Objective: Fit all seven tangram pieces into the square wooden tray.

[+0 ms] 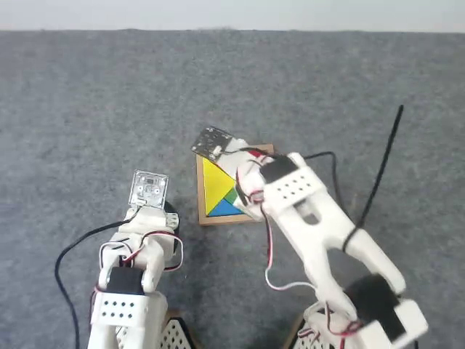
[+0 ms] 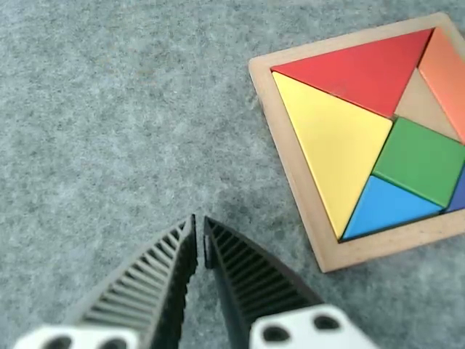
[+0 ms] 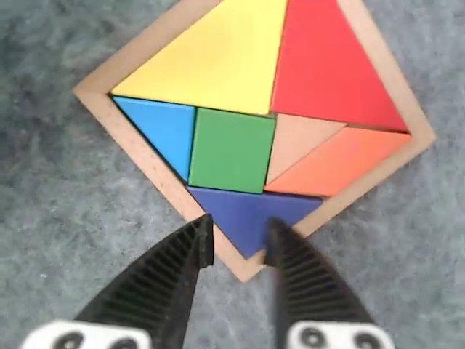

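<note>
The square wooden tray (image 3: 138,149) lies on grey carpet and holds seven pieces lying flat: yellow triangle (image 3: 218,58), red triangle (image 3: 327,65), blue triangle (image 3: 163,127), green square (image 3: 231,149), tan triangle (image 3: 298,138), orange parallelogram (image 3: 341,160) and purple triangle (image 3: 251,214). My right gripper (image 3: 240,236) is open, its fingertips straddling the purple triangle's outer corner at the tray's corner. My left gripper (image 2: 200,229) is shut on nothing, over bare carpet to the left of the tray (image 2: 305,189). In the high view the right arm (image 1: 305,211) covers the tray's right half (image 1: 200,196).
Grey carpet (image 1: 109,94) stretches all around the tray. The left arm (image 1: 142,247) stands left of the tray. A black cable (image 1: 378,182) runs along the right arm. A pale wall edge runs along the far side.
</note>
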Available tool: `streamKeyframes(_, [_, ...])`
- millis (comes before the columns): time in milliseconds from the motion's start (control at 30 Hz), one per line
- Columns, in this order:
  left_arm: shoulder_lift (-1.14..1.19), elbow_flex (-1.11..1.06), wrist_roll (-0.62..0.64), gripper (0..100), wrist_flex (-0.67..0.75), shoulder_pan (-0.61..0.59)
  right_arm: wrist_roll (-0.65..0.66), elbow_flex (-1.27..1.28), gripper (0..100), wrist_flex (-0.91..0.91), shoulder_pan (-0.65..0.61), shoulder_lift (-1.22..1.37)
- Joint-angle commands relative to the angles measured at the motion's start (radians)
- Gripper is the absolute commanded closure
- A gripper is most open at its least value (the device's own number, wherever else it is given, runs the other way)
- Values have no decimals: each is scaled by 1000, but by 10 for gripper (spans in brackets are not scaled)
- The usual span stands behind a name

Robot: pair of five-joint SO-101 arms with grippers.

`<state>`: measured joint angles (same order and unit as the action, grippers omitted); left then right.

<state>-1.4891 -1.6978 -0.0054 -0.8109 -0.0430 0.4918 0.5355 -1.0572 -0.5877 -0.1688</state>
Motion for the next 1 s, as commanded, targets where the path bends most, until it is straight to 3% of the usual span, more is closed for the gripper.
streamKeyframes(0, [-12,8,6,985,-5,-5,-61,91,978,90,25,-133])
streamKeyframes(367, [-12,8,8,985,-5,-5,-97,427,986,113,265,-476])
streamKeyframes(700, [-12,8,8,985,-5,-5,-89,914,986,535,315,-780])
streamKeyframes(967, [-12,8,8,985,-5,-5,-89,1120,987,728,315,-1052])
